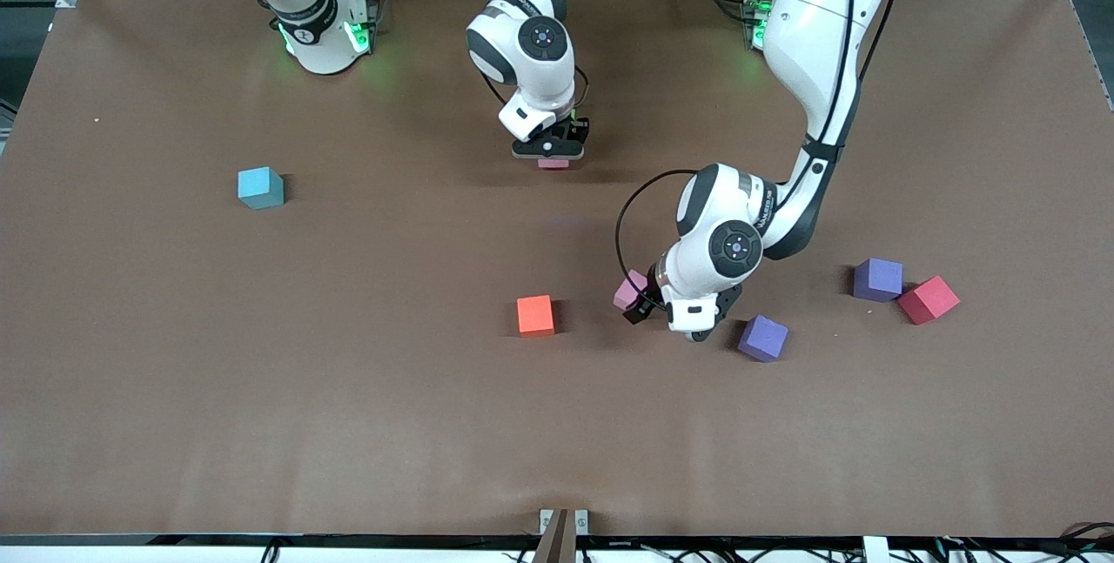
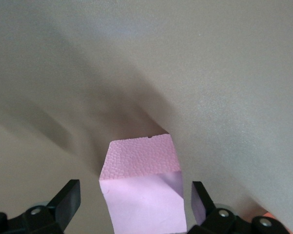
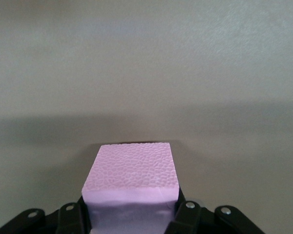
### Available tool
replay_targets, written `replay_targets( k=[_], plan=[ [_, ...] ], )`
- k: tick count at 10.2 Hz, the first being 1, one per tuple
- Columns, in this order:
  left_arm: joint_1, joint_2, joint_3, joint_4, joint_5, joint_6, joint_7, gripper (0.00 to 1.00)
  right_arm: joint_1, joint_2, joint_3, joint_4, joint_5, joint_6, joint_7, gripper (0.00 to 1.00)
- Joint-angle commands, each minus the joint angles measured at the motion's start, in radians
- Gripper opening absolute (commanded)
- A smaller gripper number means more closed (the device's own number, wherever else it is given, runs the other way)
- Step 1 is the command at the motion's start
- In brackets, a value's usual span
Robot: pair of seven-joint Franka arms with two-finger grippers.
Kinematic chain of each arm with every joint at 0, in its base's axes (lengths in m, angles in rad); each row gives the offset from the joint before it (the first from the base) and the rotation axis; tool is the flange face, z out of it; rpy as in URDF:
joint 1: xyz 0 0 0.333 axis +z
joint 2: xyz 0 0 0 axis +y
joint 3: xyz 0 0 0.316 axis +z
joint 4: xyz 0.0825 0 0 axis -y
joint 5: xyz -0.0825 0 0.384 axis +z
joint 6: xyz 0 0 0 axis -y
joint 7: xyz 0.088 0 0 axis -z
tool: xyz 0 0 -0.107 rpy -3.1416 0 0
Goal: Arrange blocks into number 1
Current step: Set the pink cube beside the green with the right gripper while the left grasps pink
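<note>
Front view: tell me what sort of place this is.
Probably a robotics lab: two Franka arms bolted along a brown table, foam cubes such as the orange cube scattered on it, aluminium framing and cables around.

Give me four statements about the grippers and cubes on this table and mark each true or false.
1. The right gripper is shut on a pink cube. True.
2. The left gripper is shut on the orange cube. False: it is open around the other pink cube.
3. Two purple cubes lie toward the left arm's end. True.
4. The red cube sits beside the light blue cube. False: they lie toward different ends of the table.
</note>
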Motion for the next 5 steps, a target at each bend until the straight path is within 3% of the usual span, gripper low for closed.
replay_targets(
  k=[1, 2, 3, 4, 5],
  plan=[
    [-0.016, 0.025, 0.015, 0.023, -0.024, 0.026, -0.014, 1.0, 0.033, 0.014, -0.007, 0.0, 0.013, 0.021, 0.018, 0.6],
    [-0.02, 0.033, 0.015, 0.023, -0.024, 0.032, -0.014, 1.0, 0.042, 0.015, -0.007, 0.0, 0.013, 0.023, 0.019, 0.63],
    [-0.022, 0.039, 0.015, 0.023, -0.024, 0.047, -0.014, 1.0, 0.051, 0.015, -0.006, -0.001, 0.013, 0.023, 0.018, 0.76],
    [-0.024, 0.041, 0.015, 0.023, -0.026, 0.052, -0.014, 1.0, 0.053, 0.015, -0.003, -0.003, 0.013, 0.021, 0.018, 0.8],
    [-0.024, 0.042, 0.015, 0.023, -0.026, 0.052, -0.014, 1.0, 0.053, 0.012, -0.003, -0.003, 0.013, 0.02, 0.018, 0.97]
  ],
)
